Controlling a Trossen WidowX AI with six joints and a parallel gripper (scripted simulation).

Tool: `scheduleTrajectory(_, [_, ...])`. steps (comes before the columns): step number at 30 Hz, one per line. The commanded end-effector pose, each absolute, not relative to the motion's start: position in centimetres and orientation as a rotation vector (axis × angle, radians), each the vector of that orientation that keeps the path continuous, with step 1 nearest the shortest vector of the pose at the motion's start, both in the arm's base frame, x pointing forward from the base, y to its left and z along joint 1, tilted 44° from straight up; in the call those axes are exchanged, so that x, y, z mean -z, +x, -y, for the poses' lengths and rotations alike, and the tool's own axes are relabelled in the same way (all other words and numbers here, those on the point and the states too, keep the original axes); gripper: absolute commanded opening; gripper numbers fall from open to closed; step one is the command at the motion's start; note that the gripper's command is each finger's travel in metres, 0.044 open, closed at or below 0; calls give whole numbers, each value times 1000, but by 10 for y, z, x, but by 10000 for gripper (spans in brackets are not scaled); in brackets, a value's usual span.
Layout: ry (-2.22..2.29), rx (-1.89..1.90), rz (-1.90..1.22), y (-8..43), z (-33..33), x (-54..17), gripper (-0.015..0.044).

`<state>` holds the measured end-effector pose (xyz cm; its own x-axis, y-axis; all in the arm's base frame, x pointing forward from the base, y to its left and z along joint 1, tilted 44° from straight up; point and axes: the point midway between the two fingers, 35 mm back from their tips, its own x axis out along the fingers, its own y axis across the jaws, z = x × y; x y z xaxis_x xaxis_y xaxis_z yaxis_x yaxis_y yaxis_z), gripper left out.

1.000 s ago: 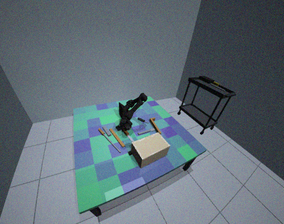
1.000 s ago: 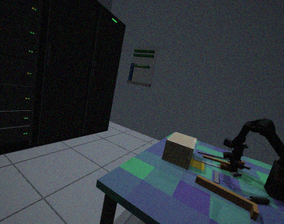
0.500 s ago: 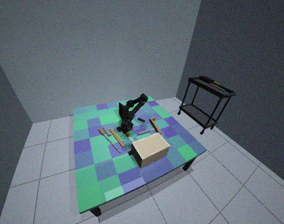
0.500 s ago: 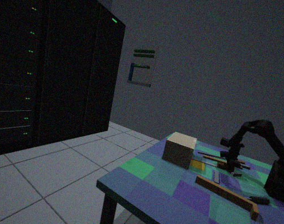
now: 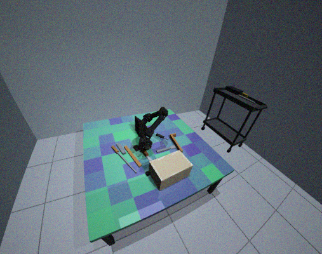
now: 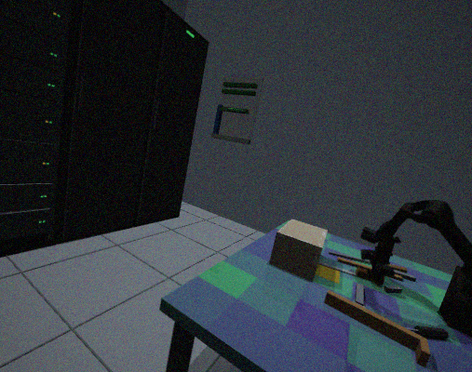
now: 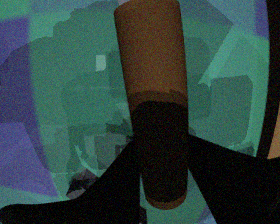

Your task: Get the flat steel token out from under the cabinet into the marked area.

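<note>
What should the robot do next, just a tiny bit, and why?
Probably lift the tool a little to check the grip. The gripper is shut on its brown handle, low over the table, and its far end points toward the cabinet.

The cabinet (image 5: 171,166) (image 6: 296,253) stands on the table (image 5: 115,193) (image 6: 235,316).
</note>
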<state>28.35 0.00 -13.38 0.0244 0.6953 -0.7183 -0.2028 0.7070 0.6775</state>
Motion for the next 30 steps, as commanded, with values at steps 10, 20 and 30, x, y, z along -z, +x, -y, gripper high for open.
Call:
scheduleTrajectory(10, [445,-730,-1380,302,-2,131,0])
scheduleTrajectory(20, [445,-730,-1380,314,-3,129,0])
scheduleTrajectory(30, [445,-730,-1379,326,-4,127,0])
